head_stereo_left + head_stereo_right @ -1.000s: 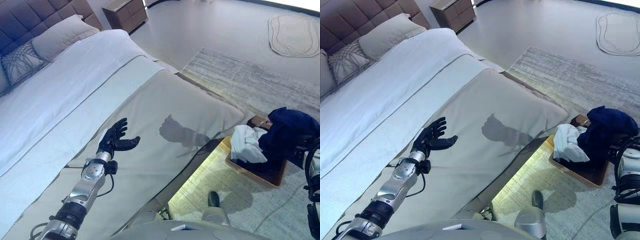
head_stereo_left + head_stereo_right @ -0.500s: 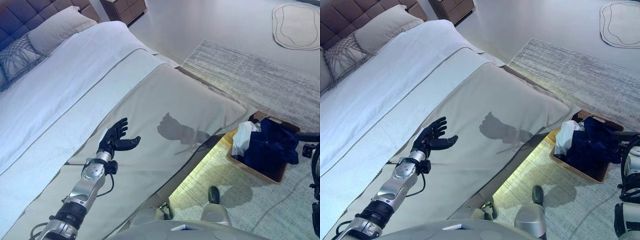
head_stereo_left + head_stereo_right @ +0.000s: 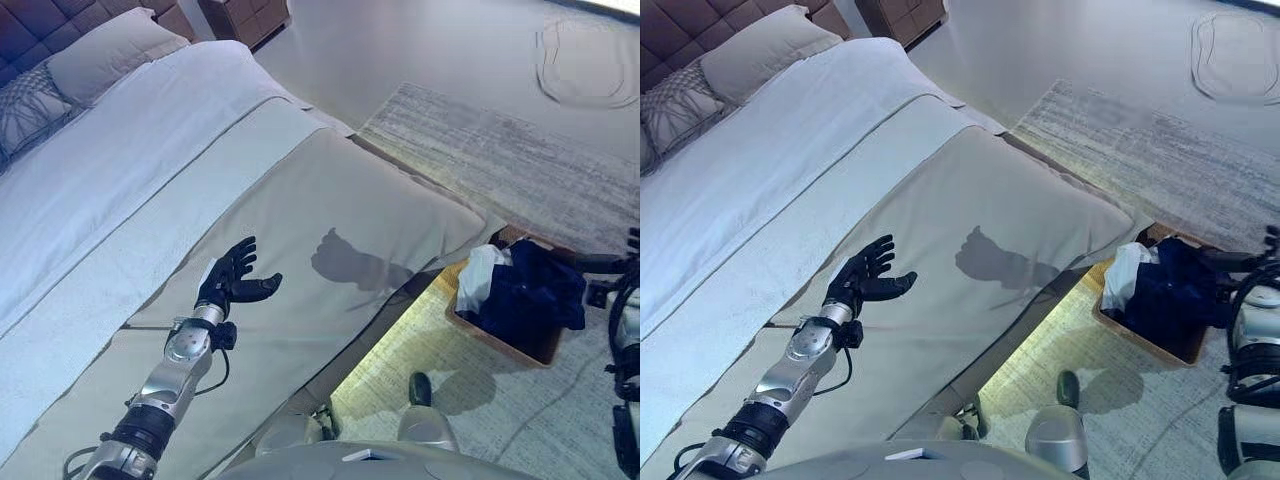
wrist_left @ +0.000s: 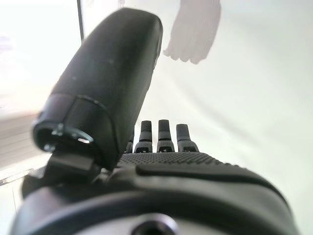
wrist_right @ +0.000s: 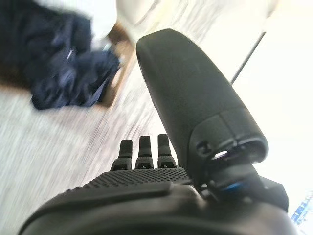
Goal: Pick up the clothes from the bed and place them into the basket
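A brown basket [image 3: 503, 346] stands on the floor beside the bed's foot. A dark blue garment [image 3: 530, 295] and a white garment [image 3: 478, 276] lie in it; the blue one drapes over the rim. It also shows in the right wrist view [image 5: 63, 73]. My right hand [image 5: 142, 178] is open and empty, off to the side of the basket with its fingers straight. My left hand [image 3: 232, 280] is open and empty, hovering over the beige bedspread [image 3: 300, 230]. I see no clothes on the bed.
Pillows [image 3: 100, 55] lie at the bed's head, with a wooden nightstand [image 3: 245, 15] beyond. A grey rug [image 3: 500, 150] covers the floor under the basket. A pale oval mat [image 3: 585, 60] lies further off.
The dark blue garment, held above the basket one second ago, now lies in it. My right hand has let go and drawn back. The camera has shifted a little. The left hand is still.
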Controlling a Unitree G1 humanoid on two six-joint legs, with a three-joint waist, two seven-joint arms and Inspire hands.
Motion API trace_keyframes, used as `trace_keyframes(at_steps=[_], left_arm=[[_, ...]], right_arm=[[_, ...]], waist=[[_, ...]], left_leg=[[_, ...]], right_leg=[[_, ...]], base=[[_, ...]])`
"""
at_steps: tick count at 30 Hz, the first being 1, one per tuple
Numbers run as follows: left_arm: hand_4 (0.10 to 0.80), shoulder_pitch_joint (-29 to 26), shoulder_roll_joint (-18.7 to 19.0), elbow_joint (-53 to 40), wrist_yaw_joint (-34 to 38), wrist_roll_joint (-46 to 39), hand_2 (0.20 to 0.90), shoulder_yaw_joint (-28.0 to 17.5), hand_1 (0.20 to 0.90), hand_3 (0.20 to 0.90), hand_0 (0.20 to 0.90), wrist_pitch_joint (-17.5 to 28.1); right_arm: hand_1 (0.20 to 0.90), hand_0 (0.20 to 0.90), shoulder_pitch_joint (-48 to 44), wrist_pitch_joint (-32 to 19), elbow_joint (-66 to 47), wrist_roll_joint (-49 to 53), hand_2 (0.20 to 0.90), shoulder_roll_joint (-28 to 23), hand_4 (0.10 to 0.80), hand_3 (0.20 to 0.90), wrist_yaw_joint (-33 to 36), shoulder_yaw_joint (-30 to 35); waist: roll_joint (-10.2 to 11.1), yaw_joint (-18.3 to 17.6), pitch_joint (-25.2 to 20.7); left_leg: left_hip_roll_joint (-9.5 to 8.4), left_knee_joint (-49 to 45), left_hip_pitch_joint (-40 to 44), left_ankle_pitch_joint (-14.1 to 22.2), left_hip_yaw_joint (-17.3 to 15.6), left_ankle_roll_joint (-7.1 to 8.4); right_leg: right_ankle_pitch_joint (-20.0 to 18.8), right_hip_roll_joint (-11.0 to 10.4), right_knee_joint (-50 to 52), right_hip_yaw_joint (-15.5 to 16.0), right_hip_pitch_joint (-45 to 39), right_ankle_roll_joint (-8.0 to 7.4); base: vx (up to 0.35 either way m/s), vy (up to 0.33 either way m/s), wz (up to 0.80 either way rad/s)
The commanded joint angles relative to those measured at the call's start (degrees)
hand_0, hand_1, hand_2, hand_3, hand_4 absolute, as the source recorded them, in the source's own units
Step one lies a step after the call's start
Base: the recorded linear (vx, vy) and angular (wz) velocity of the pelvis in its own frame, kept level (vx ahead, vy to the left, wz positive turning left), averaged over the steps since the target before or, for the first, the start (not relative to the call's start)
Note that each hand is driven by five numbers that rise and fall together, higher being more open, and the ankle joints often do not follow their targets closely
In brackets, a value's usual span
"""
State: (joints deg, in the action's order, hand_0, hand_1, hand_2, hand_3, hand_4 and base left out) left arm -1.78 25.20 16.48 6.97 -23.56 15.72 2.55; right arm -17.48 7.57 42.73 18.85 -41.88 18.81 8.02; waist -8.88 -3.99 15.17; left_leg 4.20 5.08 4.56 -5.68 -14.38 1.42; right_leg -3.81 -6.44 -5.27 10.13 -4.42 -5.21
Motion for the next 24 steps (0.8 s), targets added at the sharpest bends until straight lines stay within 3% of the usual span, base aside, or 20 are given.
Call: trace_keyframes(at_steps=[1,5,9,15,17,19,21,23,24], left_arm=[[0.800,-0.5,0.6,-2.7,1.6,0.8,0.900,-3.2,0.900,0.900,0.900,4.9],[0.800,1.6,-0.8,-1.6,2.7,2.0,0.900,-4.5,0.900,0.900,0.900,5.8],[0.800,3.5,-1.2,-0.6,3.0,2.9,0.900,-6.0,0.900,0.900,0.900,6.7],[0.800,5.7,-0.9,-0.9,2.1,2.9,0.900,-8.2,0.900,0.900,0.900,6.8],[0.800,6.5,0.1,-1.6,1.5,3.3,0.900,-9.1,0.900,0.900,0.900,5.9],[0.800,6.5,1.2,-1.3,1.4,4.1,0.900,-10.1,0.900,0.900,0.900,5.1],[0.800,4.8,2.1,-1.2,1.3,2.9,0.900,-11.0,0.900,0.900,0.900,4.3],[0.800,2.3,2.2,-1.1,2.2,1.6,0.900,-10.5,0.900,0.900,0.900,3.9],[0.800,1.3,2.0,-0.7,2.9,1.3,0.900,-10.0,0.900,0.900,0.900,4.0]], right_arm=[[0.900,0.900,2.2,-12.9,-4.6,3.5,0.900,4.0,0.800,0.900,3.3,-1.5],[0.900,0.900,7.6,-17.7,-8.3,6.2,0.900,12.1,0.800,0.900,3.8,-2.9],[0.900,0.900,10.8,-19.6,-9.6,7.8,0.900,17.0,0.800,0.900,2.6,-4.1],[0.900,0.900,14.9,-19.1,-12.1,6.3,0.900,20.0,0.800,0.900,2.0,-6.5],[0.900,0.900,15.6,-18.8,-13.9,5.3,0.900,20.8,0.800,0.900,1.4,-7.0],[0.900,0.900,15.1,-18.2,-15.2,5.1,0.900,21.1,0.800,0.900,0.2,-7.7],[0.900,0.900,13.2,-18.9,-15.4,4.3,0.900,21.7,0.800,0.900,0.4,-9.1],[0.900,0.900,10.1,-20.5,-13.4,4.4,0.900,21.2,0.800,0.900,-0.2,-9.6],[0.900,0.900,8.7,-20.7,-12.8,4.8,0.900,20.9,0.800,0.900,-0.5,-9.5]], waist=[[4.1,1.9,-5.7],[5.0,1.9,-5.8],[5.8,1.8,-5.8],[6.4,1.4,-5.9],[6.2,1.5,-5.3],[6.3,1.4,-4.1],[6.7,2.2,-3.3],[6.7,2.5,-2.7],[6.6,2.5,-2.6]], left_leg=[[-1.09,-2.1,0.7,6.3,3.6,1.95],[-1.05,-2.2,1.4,6.6,4.3,1.44],[-1.19,-2.8,1.7,7.1,4.7,1.02],[-1.80,-3.9,2.2,8.2,4.7,-0.20],[-1.96,-4.7,2.4,9.1,4.1,-1.39],[-1.34,-5.1,2.9,9.3,4.5,-1.98],[0.12,-5.5,2.8,9.0,4.4,-0.92],[1.85,-5.8,2.6,9.5,5.4,0.21],[2.80,-5.9,2.4,9.8,6.4,0.66]], right_leg=[[4.1,1.9,3.3,1.5,0.6,2.48],[4.5,2.0,3.8,1.5,-0.1,2.54],[5.0,2.1,4.5,1.3,-0.5,2.65],[6.6,2.0,8.2,1.0,-0.4,2.44],[7.9,1.9,16.8,2.5,2.5,1.85],[4.4,0.0,25.6,1.8,7.8,-0.86],[0.9,-4.3,23.0,1.4,9.2,-1.76],[-2.8,-8.5,16.6,-1.2,9.7,-2.37],[-3.4,-9.4,14.5,-3.3,9.9,-2.78]], base=[[0.018,0.020,0.06],[0.019,0.037,0.14],[0.028,0.061,0.08],[0.055,0.114,0.01],[0.017,0.062,-0.05],[-0.046,-0.104,-0.24],[-0.075,-0.322,-0.27],[-0.084,-0.407,-0.18],[-0.064,-0.449,0.01]])
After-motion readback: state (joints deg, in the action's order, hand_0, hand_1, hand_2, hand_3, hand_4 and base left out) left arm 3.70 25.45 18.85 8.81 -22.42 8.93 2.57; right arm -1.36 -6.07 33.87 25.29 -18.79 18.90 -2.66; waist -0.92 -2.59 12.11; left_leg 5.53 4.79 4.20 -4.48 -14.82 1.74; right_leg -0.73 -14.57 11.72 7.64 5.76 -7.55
